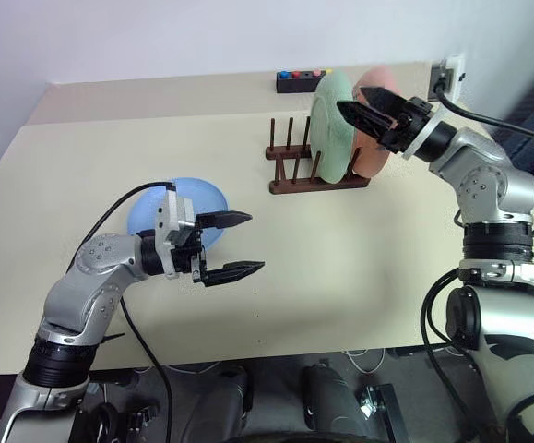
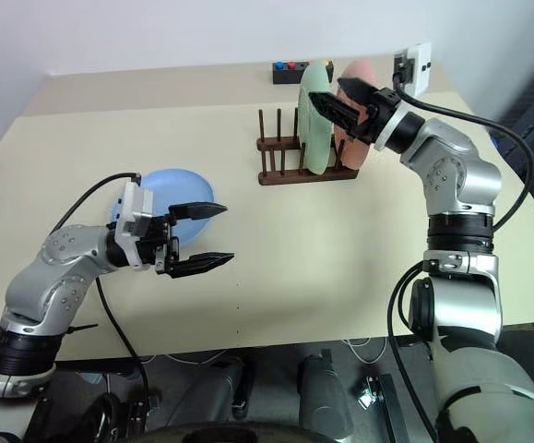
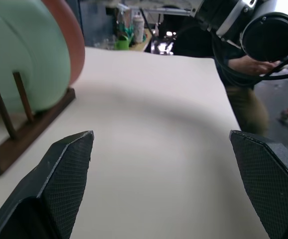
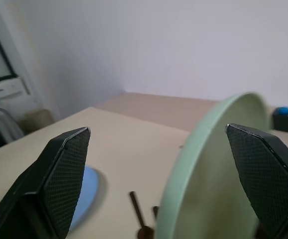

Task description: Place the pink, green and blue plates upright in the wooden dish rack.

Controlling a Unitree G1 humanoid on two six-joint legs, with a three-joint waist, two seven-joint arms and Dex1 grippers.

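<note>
On your left, the robot's left gripper (image 1: pixel 241 245) hung above the pale beige tabletop (image 1: pixel 359 258), pointing across toward the right with its two black fingers spread wide and nothing between them. Just behind it, partly hidden by the wrist, the round light-blue plastic plate (image 1: pixel 213 200) lay flat on the table, well apart from the rack. A black cable (image 1: pixel 110 214) looped from that wrist back along the arm.

Moving toward the middle, you had the small dark brown wooden dish rack (image 1: pixel 294 175) with its thin upright pegs standing near the far side of the table. Its left slots were bare pegs. At its right end the pale mint-green plastic plate (image 1: pixel 333 129) stood upright on edge between the pegs, and the salmon-pink plastic plate (image 1: pixel 377 152) stood upright just behind it, further right.

Behind the rack, at the table's far edge, sat a small black box with coloured buttons (image 1: pixel 303 79).

On your right, the right gripper (image 2: pixel 333 98) was up at the top rim of the green plate, pointing left. Its fingers stood apart, one on either side of the rim in the right wrist view, not clamped on it; you could not tell whether either finger touched the plate. A white camera mount (image 1: pixel 448 76) showed on that arm.
</note>
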